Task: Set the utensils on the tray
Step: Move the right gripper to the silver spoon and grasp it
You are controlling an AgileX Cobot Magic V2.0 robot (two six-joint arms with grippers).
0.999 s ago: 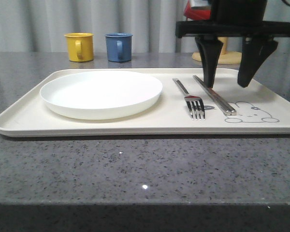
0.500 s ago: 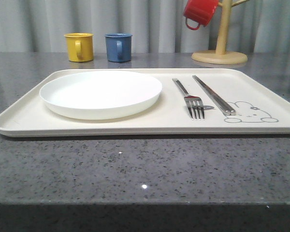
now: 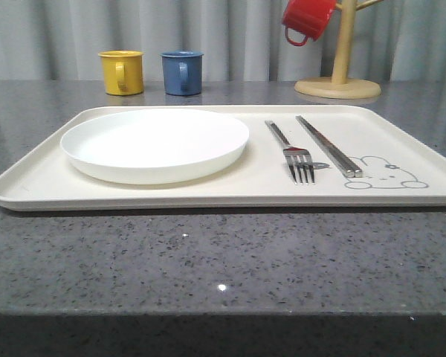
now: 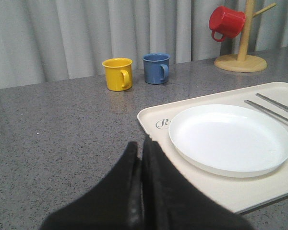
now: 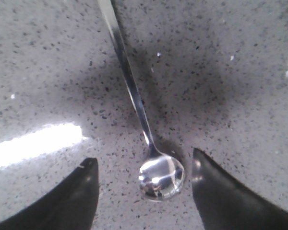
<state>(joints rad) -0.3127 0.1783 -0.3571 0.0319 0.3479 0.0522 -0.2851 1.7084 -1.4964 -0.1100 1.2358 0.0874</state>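
The cream tray (image 3: 44, 186) lies on the grey counter and holds the white plate (image 3: 154, 143), the fork (image 3: 293, 154) and the chopsticks (image 3: 328, 145). The left wrist view takes in the tray (image 4: 216, 187), the plate (image 4: 229, 138) and the chopstick ends (image 4: 271, 108). My left gripper (image 4: 140, 146) is shut with nothing in it, just off the tray's corner. The spoon (image 5: 161, 176) lies flat on the counter. My right gripper (image 5: 144, 165) is open just above it, one finger on each side of the bowl.
A yellow mug (image 3: 122, 71) and a blue mug (image 3: 182, 72) stand behind the tray. At the back right, a red mug (image 3: 307, 18) hangs on a wooden mug tree (image 3: 340, 63). Bare grey counter runs in front of the tray.
The right gripper hung open over the chopsticks a second ago; it has left the front view. Plate, fork and chopsticks have not moved.
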